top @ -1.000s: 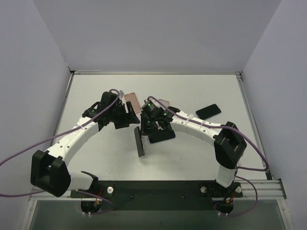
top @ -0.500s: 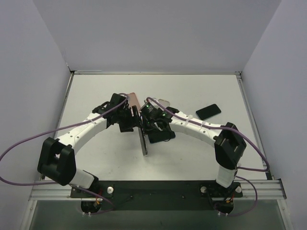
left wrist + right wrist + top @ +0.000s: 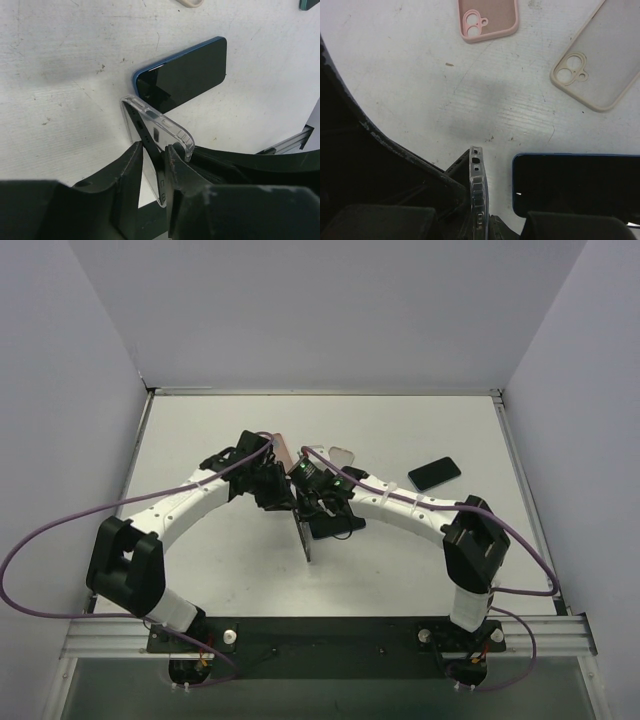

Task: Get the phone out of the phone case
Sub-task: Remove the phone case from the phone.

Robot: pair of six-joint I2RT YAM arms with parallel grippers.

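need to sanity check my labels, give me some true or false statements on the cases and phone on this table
1. The clear case lies flat on the table. False: it stands on edge between the left hand's fingers.
2. A blue-edged phone lies flat, screen up, behind the clear case. True.
3. The pink case is stacked on the beige case. False: they lie apart.
4. The pink case and the beige case each show a camera cutout. True.

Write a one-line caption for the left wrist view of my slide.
Left gripper straddles an upright clear case; a blue phone lies flat behind it.
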